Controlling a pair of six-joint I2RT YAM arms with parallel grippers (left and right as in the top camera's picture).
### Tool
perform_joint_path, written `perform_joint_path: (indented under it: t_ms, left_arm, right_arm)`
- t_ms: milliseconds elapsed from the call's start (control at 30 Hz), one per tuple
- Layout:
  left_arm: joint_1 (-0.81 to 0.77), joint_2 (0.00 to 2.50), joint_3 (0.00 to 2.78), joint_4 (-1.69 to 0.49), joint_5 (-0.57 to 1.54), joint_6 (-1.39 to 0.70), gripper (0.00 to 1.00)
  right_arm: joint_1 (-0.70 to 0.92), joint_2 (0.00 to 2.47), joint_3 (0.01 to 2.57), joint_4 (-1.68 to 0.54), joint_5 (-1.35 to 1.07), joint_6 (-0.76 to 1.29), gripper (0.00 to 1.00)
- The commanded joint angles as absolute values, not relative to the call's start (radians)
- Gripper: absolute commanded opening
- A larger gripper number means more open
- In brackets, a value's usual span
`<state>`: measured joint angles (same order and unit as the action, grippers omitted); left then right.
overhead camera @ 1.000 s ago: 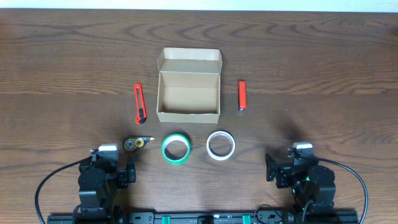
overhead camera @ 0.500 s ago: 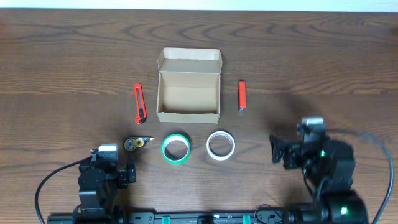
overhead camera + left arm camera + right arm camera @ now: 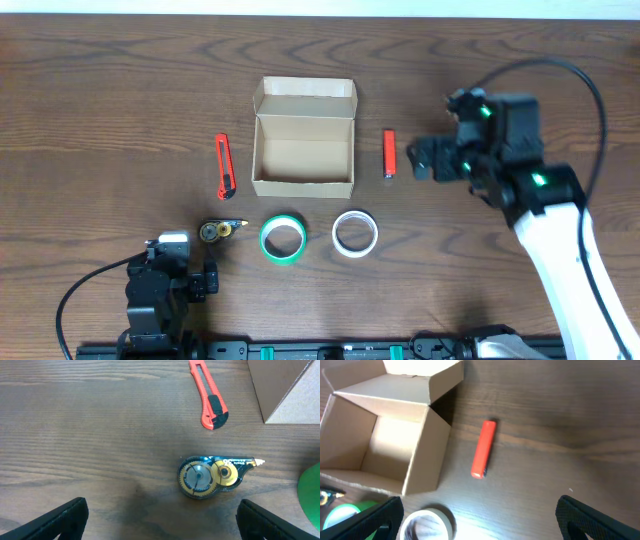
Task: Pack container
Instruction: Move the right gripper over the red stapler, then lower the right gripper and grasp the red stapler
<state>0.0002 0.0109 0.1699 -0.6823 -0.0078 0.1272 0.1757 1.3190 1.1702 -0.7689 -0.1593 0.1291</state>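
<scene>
The container (image 3: 303, 140), a plain tan cardboard box, sits around the middle of the surface (image 3: 120, 90), somewhat toward the far edge. It is open, its hinged lid flap folded back toward the far edge, and its inside shows only bare cardboard.

Near its left wall lies an orange utility knife (image 3: 224, 166), lengthwise from far to near. To its right lies a slim orange-red stick (image 3: 483, 449), apart from the box wall and roughly parallel to it.

On the near side of the box is a row of three things:
- a correction tape dispenser (image 3: 212, 475) toward the left, with gold wheels under a clear shell
- a green tape roll (image 3: 283, 239) next to it
- a white tape roll (image 3: 354, 233) just beside the green one, not touching it

The right gripper (image 3: 432, 160) hangs above the surface just right of the orange-red stick, its fingers (image 3: 367, 520) spread wide and clamped on nothing. The left gripper (image 3: 162, 504) is low near the near-left corner, facing the dispenser and the knife. Its fingers (image 3: 55, 520) are also far apart and empty.
</scene>
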Motion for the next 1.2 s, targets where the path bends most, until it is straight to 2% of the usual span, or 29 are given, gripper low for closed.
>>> perform_joint_path:
  t_ms: [0, 233, 633, 833, 967, 1167]
  left_arm:
    - [0.007, 0.004, 0.159, -0.683, -0.023, 0.112, 0.95]
    - [0.007, 0.004, 0.159, -0.683, -0.023, 0.112, 0.95]
    - [0.007, 0.004, 0.159, -0.683, -0.023, 0.112, 0.95]
    - [0.007, 0.004, 0.159, -0.683, -0.023, 0.112, 0.95]
    - [0.007, 0.004, 0.159, -0.683, -0.023, 0.112, 0.95]
    - [0.007, 0.004, 0.159, -0.683, -0.023, 0.112, 0.95]
  right_arm:
    - [0.216, 1.411, 1.235, -0.759, -0.123, 0.198, 0.99]
    - [0.263, 1.548, 1.251, -0.687, -0.067, 0.342, 0.99]
    - [0.263, 1.691, 1.247, -0.665, -0.033, 0.347, 0.99]
    - [0.263, 1.778, 1.247, -0.638, 0.000, 0.453, 0.99]
    - [0.263, 1.819, 1.248, -0.615, 0.000, 0.490, 0.91]
    - [0.266, 1.852, 1.248, -0.601, -0.004, 0.518, 0.96]
